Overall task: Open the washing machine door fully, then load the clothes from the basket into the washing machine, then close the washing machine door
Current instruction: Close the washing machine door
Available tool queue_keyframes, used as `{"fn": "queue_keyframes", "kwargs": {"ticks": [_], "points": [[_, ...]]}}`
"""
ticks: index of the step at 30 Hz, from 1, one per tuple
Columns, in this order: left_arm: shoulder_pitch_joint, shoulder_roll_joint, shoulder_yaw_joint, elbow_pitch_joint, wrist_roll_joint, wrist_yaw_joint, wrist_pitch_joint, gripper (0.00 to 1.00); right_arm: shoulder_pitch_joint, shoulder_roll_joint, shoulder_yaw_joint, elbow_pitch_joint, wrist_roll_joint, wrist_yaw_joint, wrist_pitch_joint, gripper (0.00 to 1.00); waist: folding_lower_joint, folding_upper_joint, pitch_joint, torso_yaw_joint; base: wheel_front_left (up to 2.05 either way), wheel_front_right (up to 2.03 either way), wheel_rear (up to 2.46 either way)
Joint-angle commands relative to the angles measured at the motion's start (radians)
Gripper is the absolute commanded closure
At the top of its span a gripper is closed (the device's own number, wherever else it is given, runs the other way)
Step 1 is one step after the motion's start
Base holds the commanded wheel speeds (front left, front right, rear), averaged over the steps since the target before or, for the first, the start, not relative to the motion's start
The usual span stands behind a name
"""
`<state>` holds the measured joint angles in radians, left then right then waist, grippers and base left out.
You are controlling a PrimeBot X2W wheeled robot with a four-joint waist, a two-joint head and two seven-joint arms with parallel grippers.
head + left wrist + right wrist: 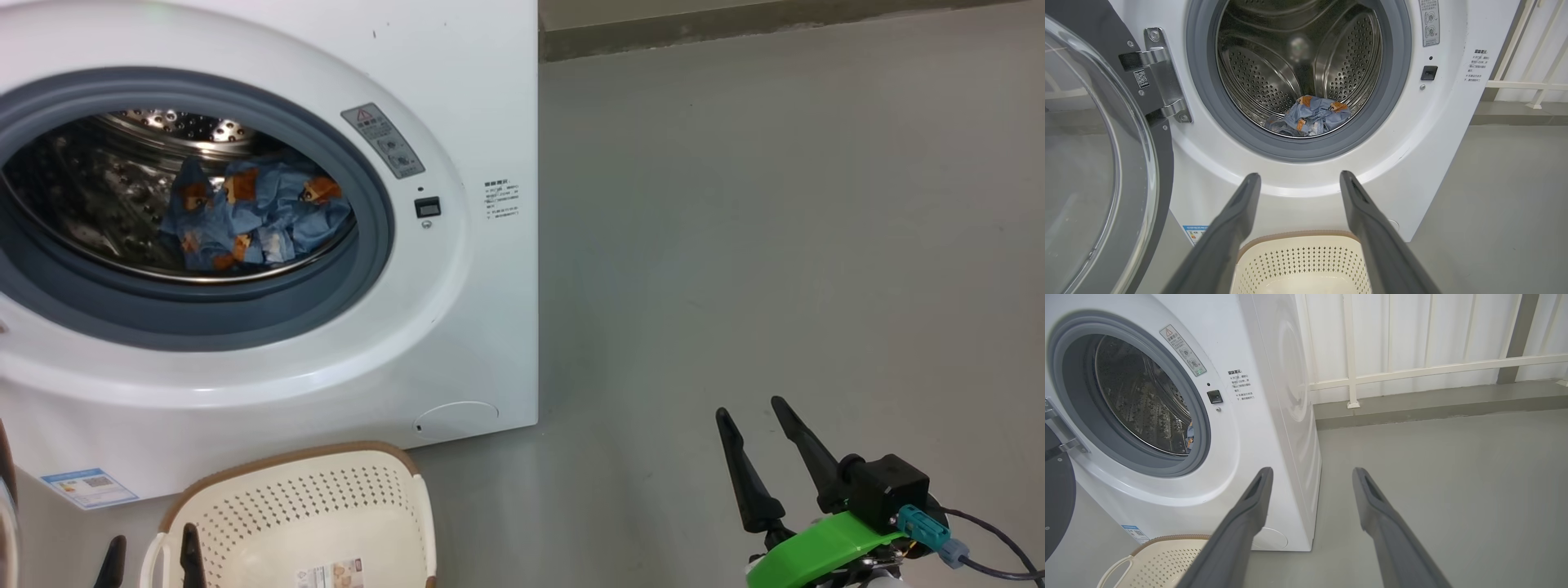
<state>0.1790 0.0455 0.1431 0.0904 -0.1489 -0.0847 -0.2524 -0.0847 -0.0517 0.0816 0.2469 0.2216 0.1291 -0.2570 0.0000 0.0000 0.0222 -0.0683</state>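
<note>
- left tool (1299, 175) fingers spread, empty, by perforated cream basket (1298, 253)
- right tool (751, 407) spread, empty, above smooth grey floor (775, 204)
- crumpled blue clothes (245, 216) inside perforated steel drum (1257, 73) of washing machine (490, 98)
- left wrist view: glossy round washing machine door (1163, 171) swung open

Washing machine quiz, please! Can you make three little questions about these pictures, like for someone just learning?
1. True or false: the washing machine door is shut.
2. Pick one. The clothes lie: A) on the floor, B) in the drum, C) draped over the door.
3. Fill in: the left gripper has its two fingers spread ____.

Key: 1 false; 2 B; 3 open.
</note>
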Motion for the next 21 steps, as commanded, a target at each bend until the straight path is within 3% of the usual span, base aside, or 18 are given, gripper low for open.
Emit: {"fn": "queue_keyframes", "kwargs": {"ticks": [1, 7, 21], "points": [[-0.025, 0.005, 0.031, -0.021, 0.015, 0.01, -0.009, 0.0, -0.019, 0.001, 0.023, -0.022, 0.004, 0.002, -0.005, 0.0, 0.0, 0.0, -0.001, 0.001, -0.68, 0.68, 0.0], [-0.025, 0.005, 0.025, -0.017, 0.014, 0.016, -0.009, 0.0, -0.019, 0.001, 0.023, -0.022, 0.006, 0.002, -0.005, 0.0, 0.0, 0.0, -0.001, 0.001, -1.16, 1.16, 0.0], [-0.047, 0.005, 0.026, -0.035, 0.001, 0.01, -0.009, 0.0, -0.017, 0.001, 0.017, -0.028, 0.006, 0.002, -0.005, 0.0, 0.0, 0.0, 0.006, 0.001, -1.81, 1.81, 0.0]]}}
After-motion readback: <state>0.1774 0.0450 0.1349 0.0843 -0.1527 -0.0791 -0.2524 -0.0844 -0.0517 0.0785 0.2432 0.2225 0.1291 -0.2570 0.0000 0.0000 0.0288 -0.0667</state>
